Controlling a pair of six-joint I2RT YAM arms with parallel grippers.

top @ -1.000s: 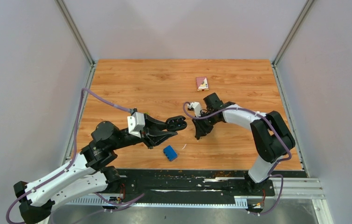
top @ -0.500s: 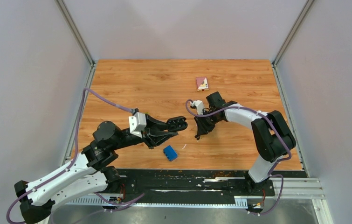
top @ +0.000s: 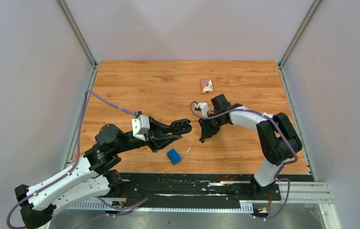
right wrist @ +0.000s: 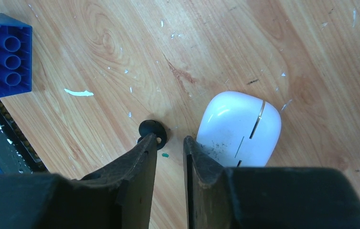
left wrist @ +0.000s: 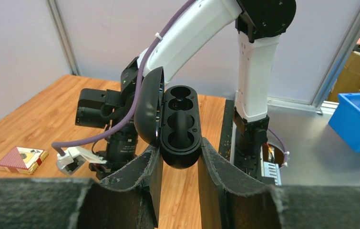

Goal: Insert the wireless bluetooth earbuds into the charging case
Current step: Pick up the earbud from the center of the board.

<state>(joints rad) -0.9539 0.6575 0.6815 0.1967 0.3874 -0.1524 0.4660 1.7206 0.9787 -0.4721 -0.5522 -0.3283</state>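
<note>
Centrally, we show one rounded black earbud (right wrist: 151, 129) lying on the wooden table (right wrist: 263, 43). It touches the outer tip of one finger of the right gripper (right wrist: 170, 143) and is not between its jaws. We see those jaws standing slightly apart, with a narrow strip of bare wood showing in the gap and nothing pinched. Just beside the other finger lies a closed white case (right wrist: 239, 129), rounded, with a thin gold seam line; whether finger and case touch we cannot tell. Farther along the table we mark a small white scrap (right wrist: 78, 92) and, beyond it, a blue building brick (right wrist: 1, 52) with its tubed underside turned toward the camera. Near the right gripper we find the black charging case (left wrist: 180, 126) raised above the table, pinched at its lower end between the fingers of the left gripper (left wrist: 178, 155). Its lid (left wrist: 148, 107) is hinged open to one side and its two wells face the wrist camera. At the far side of the table we note a small red box (top: 206, 85), lying flat.
</note>
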